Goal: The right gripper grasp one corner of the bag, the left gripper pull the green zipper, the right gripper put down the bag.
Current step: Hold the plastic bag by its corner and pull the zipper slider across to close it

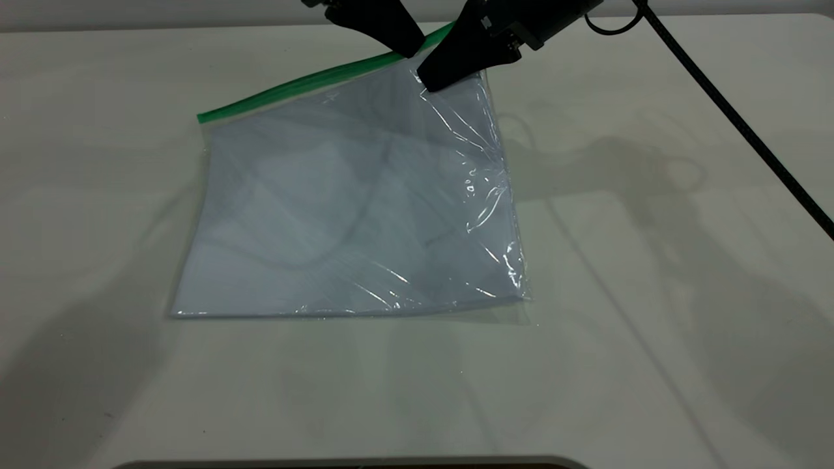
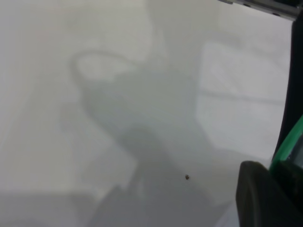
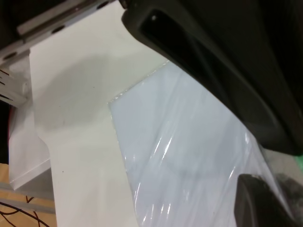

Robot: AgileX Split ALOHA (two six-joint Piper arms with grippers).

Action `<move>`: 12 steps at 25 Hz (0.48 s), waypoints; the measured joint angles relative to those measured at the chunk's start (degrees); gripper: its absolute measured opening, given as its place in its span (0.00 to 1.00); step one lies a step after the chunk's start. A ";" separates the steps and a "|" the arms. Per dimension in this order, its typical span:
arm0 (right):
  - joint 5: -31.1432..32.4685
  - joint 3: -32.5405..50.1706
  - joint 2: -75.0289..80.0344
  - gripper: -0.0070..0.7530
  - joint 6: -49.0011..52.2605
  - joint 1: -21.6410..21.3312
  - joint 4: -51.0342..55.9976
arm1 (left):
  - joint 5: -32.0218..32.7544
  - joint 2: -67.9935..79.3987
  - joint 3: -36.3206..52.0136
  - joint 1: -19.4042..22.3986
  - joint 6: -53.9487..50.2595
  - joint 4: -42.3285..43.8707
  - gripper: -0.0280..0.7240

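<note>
You have the bag (image 1: 352, 208) lying across the middle of the exterior frame, its near edge flat on the table (image 1: 651, 326) and its far right corner drawn up toward the top centre. There the right gripper (image 1: 435, 78) is pinched closed on that corner, and the film wrinkles down the right side below it. So, by my reading, the first step is done: the corner is held.

The green zipper (image 1: 306, 85) runs along the far edge, from the upper left of the frame up toward the grippers. The left gripper (image 1: 412, 47) comes in from the top edge just left of the right one, its tip touching the green strip near its upper right end. In the left wrist view a green strip (image 2: 289, 146) runs into the black finger at the lower right corner, so it looks clamped on the strip; I cannot make out the slider tab itself.

You seem to be at the start of the pull. How much of the seal is already parted cannot be told. What remains is drawing the slider along the strip, then lowering and releasing the bag.
</note>
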 joint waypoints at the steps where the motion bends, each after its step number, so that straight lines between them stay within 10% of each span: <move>1: 0.06 0.00 0.00 0.05 0.00 -0.06 0.00 | -0.14 0.00 0.00 -0.06 0.13 0.00 0.12; 12: 3.57 0.00 -0.57 0.05 -0.16 -4.11 1.70 | -3.76 0.02 -0.06 -0.70 1.53 -1.21 0.11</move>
